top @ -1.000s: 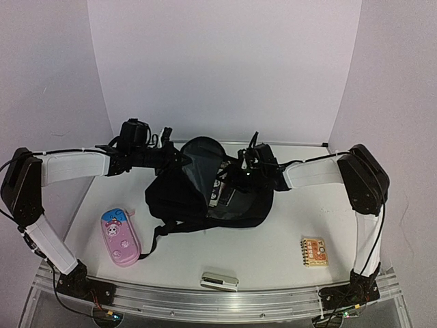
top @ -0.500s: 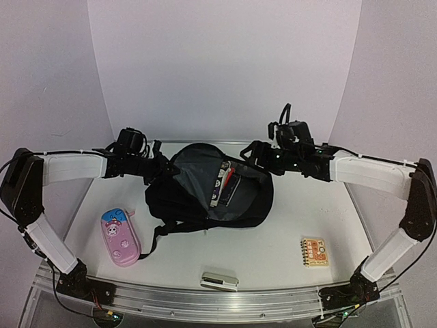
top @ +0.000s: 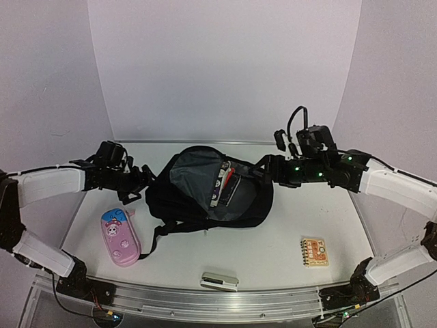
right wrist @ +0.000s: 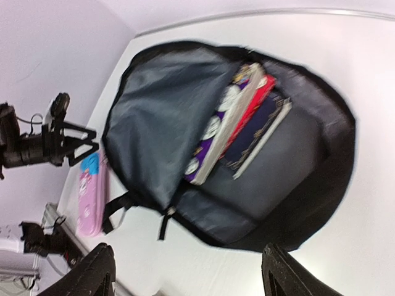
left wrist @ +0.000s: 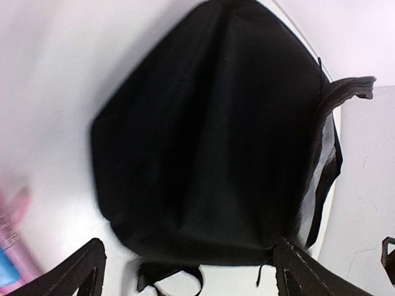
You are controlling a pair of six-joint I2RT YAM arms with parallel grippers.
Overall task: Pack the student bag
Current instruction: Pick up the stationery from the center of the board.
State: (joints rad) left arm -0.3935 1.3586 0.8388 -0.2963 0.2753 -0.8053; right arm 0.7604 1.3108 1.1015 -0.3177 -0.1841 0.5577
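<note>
backpack centre of table, mouth open, books inside | soft, floppy, likely bottom-heavy; take zipper rim or strap | left gripper spread wide, empty | right gripper spread wide, empty

Left arm, right arm: white link shells, black joint housings. Black cable looped above right wrist. Green lights lit there.

Matt cloth, glossy case
The student bag is matt black fabric with a faintly sheeny grey lining; the pink case looks glossy, perhaps plastic.
</note>
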